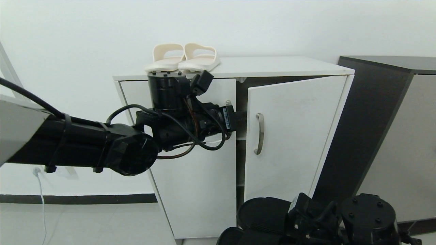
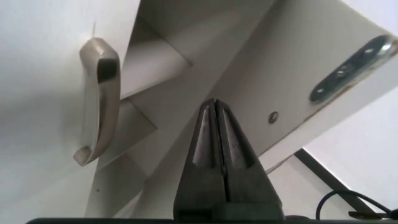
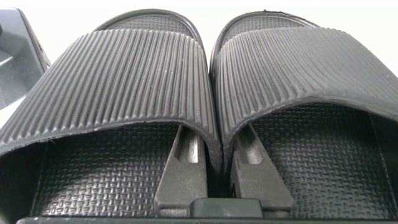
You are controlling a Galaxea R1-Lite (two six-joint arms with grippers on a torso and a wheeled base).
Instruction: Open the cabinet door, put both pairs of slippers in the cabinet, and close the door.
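The cabinet door (image 1: 293,136) is seen ajar, with the left gripper (image 2: 216,107) set in the gap beside its edge, fingers (image 2: 204,140) pressed together on nothing. The black slippers (image 3: 124,81) are held low before the cabinet, pinched by the right gripper (image 3: 216,137). The door could be lost from the smooth fingers, and the narrow opening would block entry. The white slippers (image 1: 184,58) are seen on top.

i see bright, even room light on the white cabinet (image 1: 282,66), dark shadow in its door gap, a dull glint on the door handle (image 2: 99,99), black slippers (image 3: 124,81) dim beneath their straps, edges leaning at my head view's sides
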